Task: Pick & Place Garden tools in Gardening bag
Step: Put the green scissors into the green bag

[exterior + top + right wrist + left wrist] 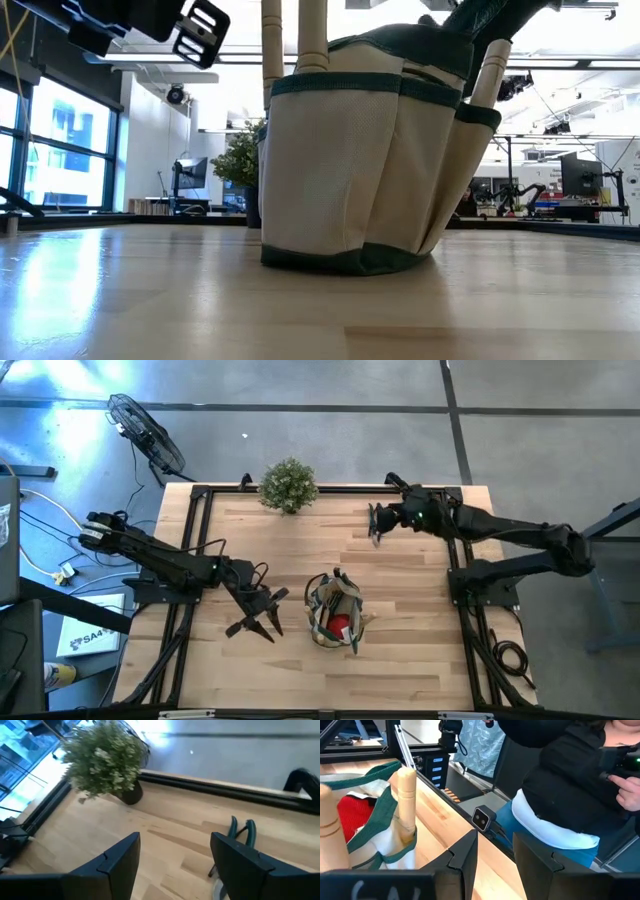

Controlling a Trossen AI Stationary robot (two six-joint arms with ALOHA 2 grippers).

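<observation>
The gardening bag stands upright on its base at the table's middle, toward the near edge. Wooden tool handles stick up out of its mouth, and a red piece shows inside. My left gripper hovers open just left of the bag, with nothing between its fingers. My right gripper hangs open above the table's far right part. The green-handled pruners lie flat on the wood just ahead of it, untouched.
A bushy potted plant stands at the middle of the far edge. A person in a dark top stands beyond the table's edge. A fan sits on the floor at the far left. Bare wood lies between the bag and the pruners.
</observation>
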